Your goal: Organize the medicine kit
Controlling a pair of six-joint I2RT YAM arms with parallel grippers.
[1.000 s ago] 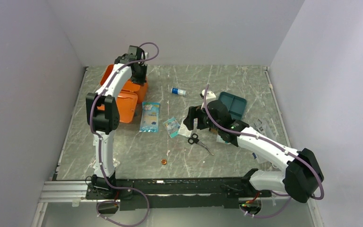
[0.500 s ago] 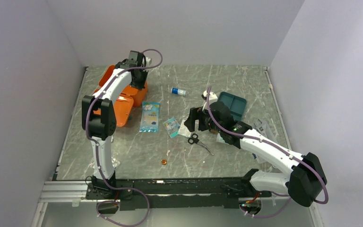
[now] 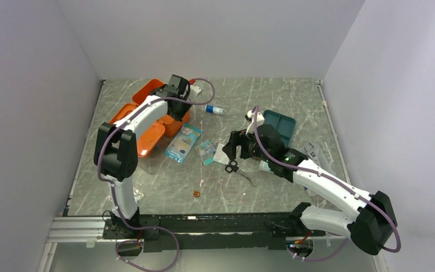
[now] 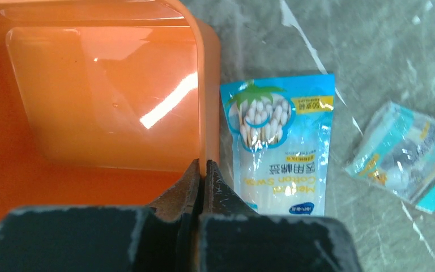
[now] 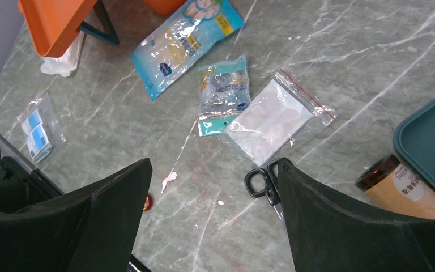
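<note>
At the far left of your table (image 3: 294, 93) lies the orange kit (image 3: 150, 137), lid swung open and its inside bare where the left wrist view shows it. Your left hand (image 4: 202, 167) reaches over the kit's right side, its two fingers pressed together on the thin upright wall of the box, right at the rim. Just outside that wall, touching or nearly touching it, a blue and white cotton swab pack (image 4: 280, 147) lies flat on the grey marbled surface. A little further right sits a smaller blue packet (image 5: 222, 90), and against its right edge a clear zip bag (image 5: 272, 122) with a red seal strip. Black-handled scissors (image 5: 260, 184) lie just on the near side of that bag. Your right hand (image 5: 215, 164) hovers above the scissors and the bag with its fingers spread wide and nothing between them. To the right of that hand a brown bottle (image 5: 402, 190) lies on its side beside the flat teal tray (image 3: 283, 126); whether the two touch you cannot tell. Toward the back of the table, between the kit and the tray, a small white and blue bottle (image 3: 214, 110) lies on its side. Near the front edge, a small round orange object (image 3: 196, 194) rests alone, well apart from everything else.
</note>
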